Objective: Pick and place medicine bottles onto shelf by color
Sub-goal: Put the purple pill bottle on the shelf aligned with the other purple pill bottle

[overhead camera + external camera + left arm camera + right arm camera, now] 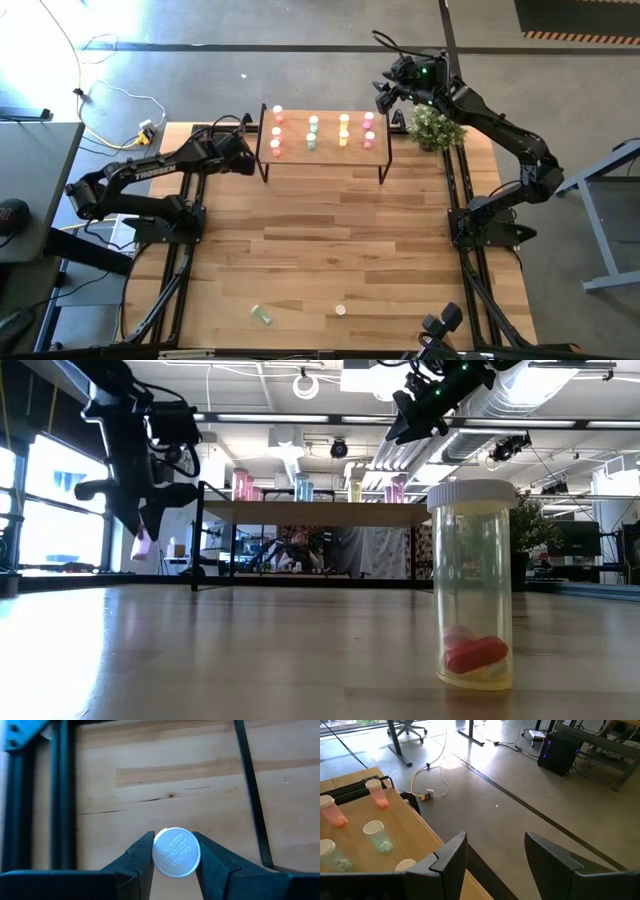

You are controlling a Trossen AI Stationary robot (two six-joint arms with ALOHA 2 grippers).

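The shelf [322, 158] stands at the table's far side and carries several medicine bottles in columns: red [276, 131], green [312, 131], yellow [343, 131] and pink [368, 131]. Just left of the shelf, my left gripper [247, 160] is shut on a pink bottle [143, 544] with a white cap. A yellow bottle [472, 586] stands upright near the table's front edge. A green one [263, 315] lies on its side beside it. My right gripper [384, 97] hangs open, high above the shelf's far right end, with nothing between its fingers. My left gripper pinches the pink bottle between its two fingers at the cap end [176, 853]; the cap's round top faces the wrist camera. The fingers slant down. The bottle hangs tilted below the fingertips [150, 518], lifted clear of the table.
A potted green plant [436, 128] stands at the table's far right corner, beside the shelf. Bare wooden tabletop [330, 240] stretches between the shelf and the two loose bottles at the front edge. Black frame rails [180, 270] run along both table sides.
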